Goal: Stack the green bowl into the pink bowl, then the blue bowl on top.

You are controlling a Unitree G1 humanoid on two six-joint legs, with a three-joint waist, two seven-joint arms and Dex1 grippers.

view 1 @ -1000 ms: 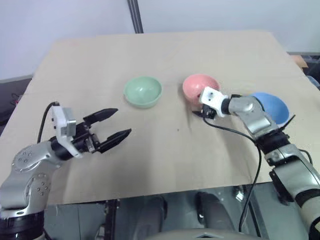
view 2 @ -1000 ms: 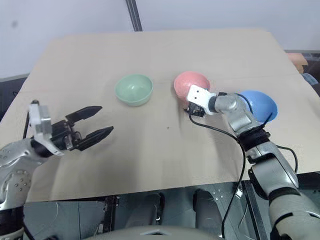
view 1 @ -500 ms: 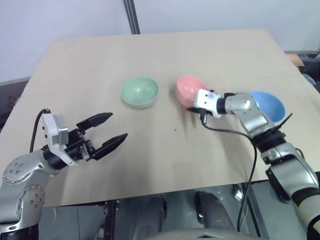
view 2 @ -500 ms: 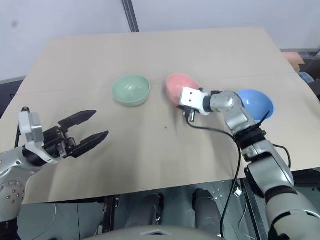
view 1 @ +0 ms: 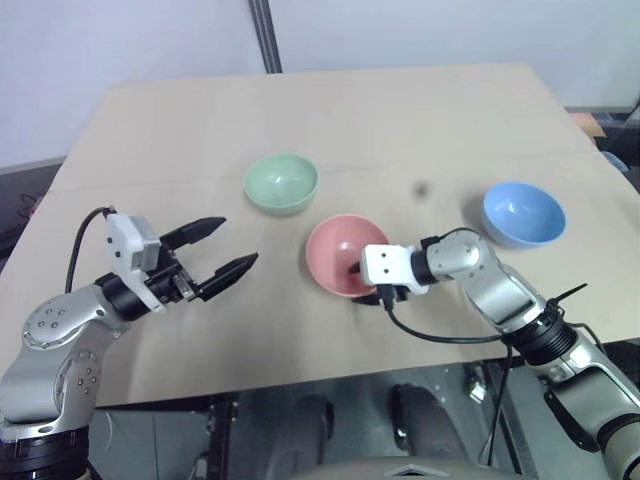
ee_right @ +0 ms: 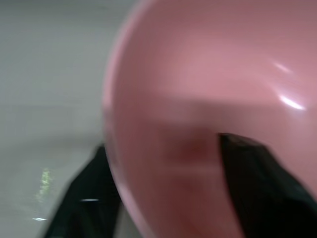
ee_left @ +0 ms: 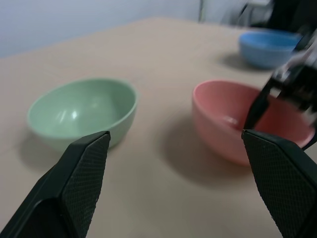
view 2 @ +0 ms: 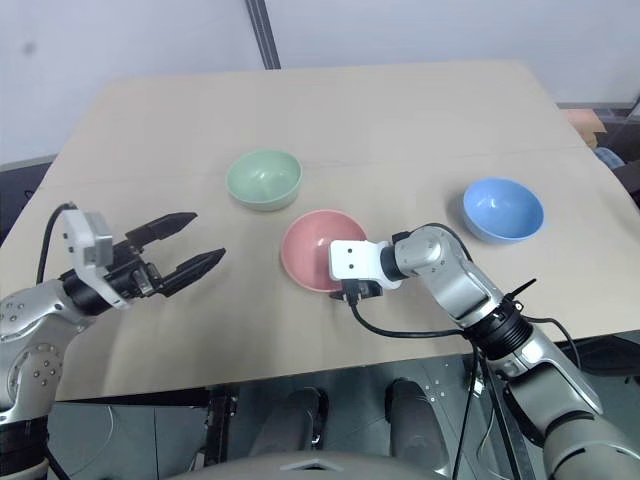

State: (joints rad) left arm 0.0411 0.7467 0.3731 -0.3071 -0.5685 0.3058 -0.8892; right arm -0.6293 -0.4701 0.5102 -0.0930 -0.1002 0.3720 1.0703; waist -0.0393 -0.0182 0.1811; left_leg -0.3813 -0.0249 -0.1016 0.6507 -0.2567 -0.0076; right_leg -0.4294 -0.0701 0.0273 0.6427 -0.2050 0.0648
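The pink bowl (view 1: 338, 248) stands upright on the table's front middle. My right gripper (view 1: 368, 285) is at its near right rim, open, with one finger (ee_right: 257, 188) inside the bowl and the other outside its wall. The green bowl (view 1: 281, 182) sits behind and to the left of the pink one, a short gap between them. Far right lies the blue bowl (view 1: 523, 212), on its own. My left gripper (view 1: 238, 241) hovers open and empty left of the pink bowl, pointing toward both the green bowl (ee_left: 81, 114) and the pink bowl (ee_left: 228, 124).
All three bowls rest on a beige table (view 1: 180, 120) whose front edge runs just below my arms. A black cable (view 1: 440, 335) loops from my right wrist over that edge. A metal pole (view 1: 264, 35) rises behind the table.
The pink bowl has come from beside the blue bowl to the front middle, drawn there tilted by my right gripper, and now stands upright. The right jaws have narrowed. My left gripper has barely shifted.
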